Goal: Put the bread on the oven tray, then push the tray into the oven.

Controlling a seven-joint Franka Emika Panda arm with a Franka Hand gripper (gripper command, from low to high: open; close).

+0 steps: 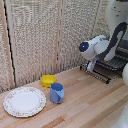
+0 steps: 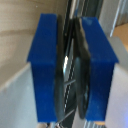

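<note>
In the exterior view my white arm reaches down at the right, and the clamp (image 1: 91,66) sits at the near edge of the oven pan (image 1: 104,70), a dark wire tray sticking out onto the wooden table. The oven (image 1: 123,52) is at the exterior view's right edge, mostly hidden by the arm. In the wrist view the clamp (image 2: 72,70) has its two blue fingertips (image 2: 47,65) almost together, with dark pads pinching a thin shiny metal edge that looks like the pan's rim. The bread does not show in either view.
A yellow bowl (image 1: 48,80), a blue mug (image 1: 56,92) and a round patterned plate (image 1: 24,101) stand on the table (image 1: 85,102) to the exterior view's left of the pan. A ribbed panel wall (image 1: 40,35) stands behind.
</note>
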